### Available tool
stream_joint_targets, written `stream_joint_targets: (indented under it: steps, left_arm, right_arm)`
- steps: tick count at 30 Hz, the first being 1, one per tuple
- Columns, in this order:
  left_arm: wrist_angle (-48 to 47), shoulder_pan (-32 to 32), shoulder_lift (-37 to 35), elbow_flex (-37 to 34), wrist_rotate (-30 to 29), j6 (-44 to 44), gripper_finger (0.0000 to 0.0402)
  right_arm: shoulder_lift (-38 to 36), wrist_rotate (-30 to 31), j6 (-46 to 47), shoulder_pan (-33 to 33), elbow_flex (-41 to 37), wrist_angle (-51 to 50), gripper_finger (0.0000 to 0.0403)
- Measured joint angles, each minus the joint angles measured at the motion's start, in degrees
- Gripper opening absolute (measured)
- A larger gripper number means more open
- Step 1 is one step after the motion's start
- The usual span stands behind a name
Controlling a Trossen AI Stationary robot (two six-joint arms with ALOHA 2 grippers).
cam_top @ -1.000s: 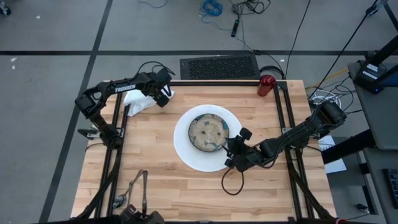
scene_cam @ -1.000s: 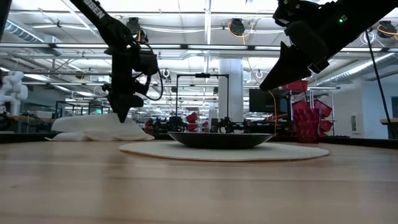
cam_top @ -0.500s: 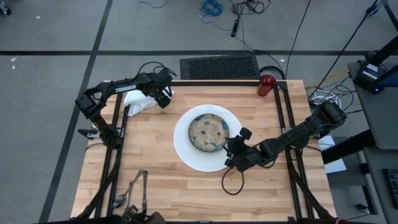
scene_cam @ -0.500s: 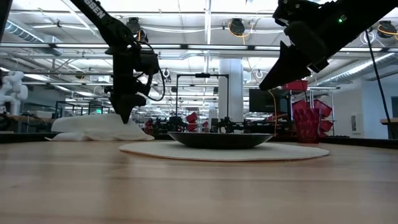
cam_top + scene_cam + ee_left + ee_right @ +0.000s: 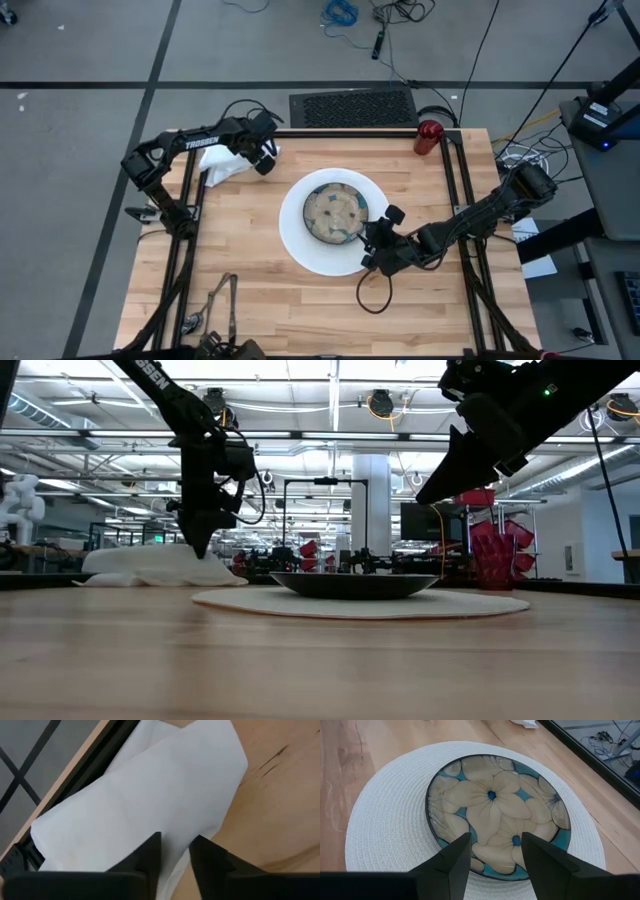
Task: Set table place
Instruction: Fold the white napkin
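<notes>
The left end effector (image 5: 262, 158) is down at the far left corner of the table (image 5: 260, 290), right over the white napkin (image 5: 222, 166). Its two fingers (image 5: 145, 857) stand a little apart with a bit of the cloth's edge between them, but I cannot tell if they have pinched it. The napkin is soft, light and floppy. It will bend and droop when picked up, so a fold or a corner looks like the best spot to grab. It lies right by the black frame at the table's edge, with part of it over that edge, so a pull toward the middle looks safer than a push outward. The right end effector (image 5: 377, 243) waits with its fingers partly open and holding nothing, just beside the near right rim of the white placemat (image 5: 300, 245). The flowered bowl (image 5: 335, 212) sits in the middle of the placemat; the bowl looks hard and could break. The red cup (image 5: 429, 136) stands at the far right corner. There is plenty of bare wood left of the placemat for the napkin.
</notes>
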Motion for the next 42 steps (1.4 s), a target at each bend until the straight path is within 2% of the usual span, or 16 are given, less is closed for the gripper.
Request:
stream_joint_targets:
  steps: [3, 5, 16, 21, 27, 34, 42]
  left_arm:
    - [0.0, 0.0, 0.0, 0.0, 0.0, 0.0, 0.0021]
    - [0.0, 0.0, 0.0, 0.0, 0.0, -1.0, 0.0006]
    - [-3.1, -3.0, -2.0, 2.5, 0.5, -0.9, 0.0]
    - [-4.9, -6.8, -8.6, 6.9, 0.5, -1.0, 0.0]
    - [-6.6, -13.1, -19.5, 13.3, 3.1, -2.5, 0.0]
    - [5.1, -22.5, -31.8, 14.8, 15.2, -5.2, 0.0]
    - [12.1, -30.8, -35.8, 14.7, 16.5, -7.1, 0.0]
  right_arm:
    - [0.0, 0.0, 0.0, 0.0, 0.0, 0.0, 0.016]
    - [0.0, 0.0, 0.0, 0.0, 0.0, 0.0, 0.016]
    - [0.0, -0.1, 0.9, -0.2, 0.0, 2.7, 0.016]
    - [0.0, -0.3, -5.2, -0.6, 0.3, 9.3, 0.016]
    - [0.0, -0.1, -11.2, -0.8, 3.5, 10.4, 0.016]
    - [0.0, 0.1, -15.9, -1.4, 5.6, 12.9, 0.016]
    - [0.0, 0.1, -27.1, -1.9, 5.6, 25.1, 0.016]
